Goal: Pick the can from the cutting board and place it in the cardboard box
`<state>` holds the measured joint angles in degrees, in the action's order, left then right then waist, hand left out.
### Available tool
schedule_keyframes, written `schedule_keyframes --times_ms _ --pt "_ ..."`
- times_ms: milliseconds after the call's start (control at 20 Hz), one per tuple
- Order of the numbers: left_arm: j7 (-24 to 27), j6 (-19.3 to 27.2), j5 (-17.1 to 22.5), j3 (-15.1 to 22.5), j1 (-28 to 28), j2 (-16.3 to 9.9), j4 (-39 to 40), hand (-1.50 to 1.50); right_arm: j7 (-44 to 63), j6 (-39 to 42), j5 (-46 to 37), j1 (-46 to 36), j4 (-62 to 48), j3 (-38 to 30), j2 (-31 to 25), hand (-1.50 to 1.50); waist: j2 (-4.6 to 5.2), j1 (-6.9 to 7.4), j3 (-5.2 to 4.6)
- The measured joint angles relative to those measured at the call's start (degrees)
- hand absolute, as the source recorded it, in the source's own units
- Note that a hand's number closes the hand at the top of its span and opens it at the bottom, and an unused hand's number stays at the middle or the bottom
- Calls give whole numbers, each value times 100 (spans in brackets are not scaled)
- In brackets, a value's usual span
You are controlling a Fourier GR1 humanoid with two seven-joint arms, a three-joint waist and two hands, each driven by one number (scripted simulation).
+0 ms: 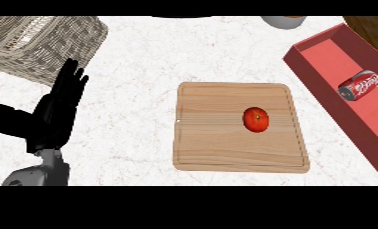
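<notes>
A red can [359,86] lies on its side inside a red open box [325,55] at the right edge. A wooden cutting board [221,143] lies in the middle of the counter and carries only a red tomato [256,119]. My left hand [60,100] rests at the left, fingers straight and pointing up, well clear of the board. My right hand does not show.
A wicker basket [40,40] stands at the upper left, just above my left hand. The rim of a grey bowl [283,21] shows at the top edge. A brown wooden surface [365,25] fills the upper right corner.
</notes>
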<state>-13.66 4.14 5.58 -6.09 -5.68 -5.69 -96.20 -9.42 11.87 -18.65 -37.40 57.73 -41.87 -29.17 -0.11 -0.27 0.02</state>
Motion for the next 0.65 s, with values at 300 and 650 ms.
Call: schedule_keyframes --times_ms 300,650 --pt "60 -18 -13 63 111 55 -93 0 -284 269 750 254 -441 -499 -446 -150 11 34 1" --pt "45 -31 1 65 41 68 -52 0 -1122 506 1255 634 -1371 -721 -1050 -150 21 50 2"
